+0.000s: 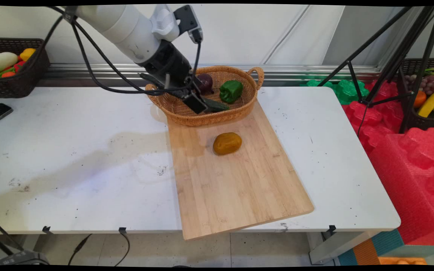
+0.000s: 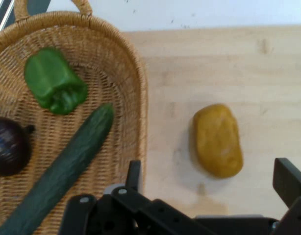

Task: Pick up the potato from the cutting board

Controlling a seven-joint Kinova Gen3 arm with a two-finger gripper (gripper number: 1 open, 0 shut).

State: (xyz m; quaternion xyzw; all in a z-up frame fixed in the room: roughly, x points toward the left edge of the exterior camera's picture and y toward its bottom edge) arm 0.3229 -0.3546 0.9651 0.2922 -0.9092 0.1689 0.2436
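Jaws spread wide and holding nothing, gripper (image 2: 209,196) hovering over the near rim of the wicker basket (image 1: 187,116). Inside the basket: cucumber (image 2: 62,171), green pepper (image 2: 55,81), purple onion (image 2: 8,146). Just beside the basket, brown potato (image 1: 227,143) on the cutting board (image 1: 239,188).

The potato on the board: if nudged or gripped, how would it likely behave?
The potato is a rounded oval lying on its long side on the flat wooden board, so a sideways push would probably rock or roll it. Its glossy skin suggests it could slip between hard fingers. It keeps a firm, smooth shape, so it looks stiff rather than squashy.
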